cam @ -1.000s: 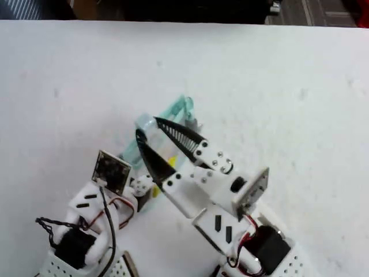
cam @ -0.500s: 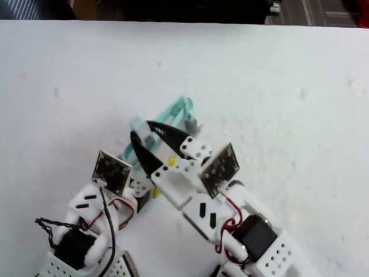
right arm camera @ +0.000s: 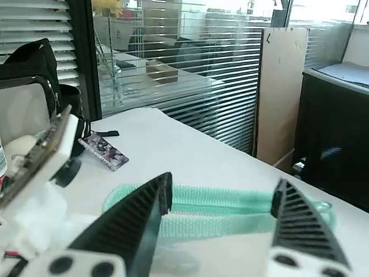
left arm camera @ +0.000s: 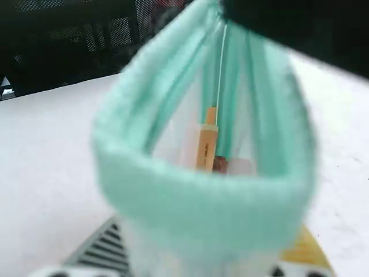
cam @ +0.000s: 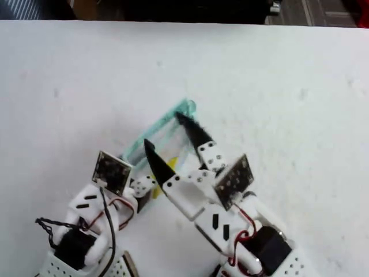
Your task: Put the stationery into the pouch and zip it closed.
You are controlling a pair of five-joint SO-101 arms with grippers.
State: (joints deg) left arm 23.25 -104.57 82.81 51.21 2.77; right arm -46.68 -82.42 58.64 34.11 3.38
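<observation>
You have the white table (cam: pixel 277 86) with both arms at its near edge. The pouch (cam: pixel 158 126), clear with a mint-green border, lies slanted on the table in front of them. Your right gripper (cam: pixel 162 129) is over it with its two black fingers wide apart, and the green band shows between them. Your left gripper (cam: pixel 145 187) is at the pouch's near end; whether it is clamped there, I cannot tell. The pouch's mouth is open, and an orange pen (left arm camera: pixel 206 144) lies inside.
</observation>
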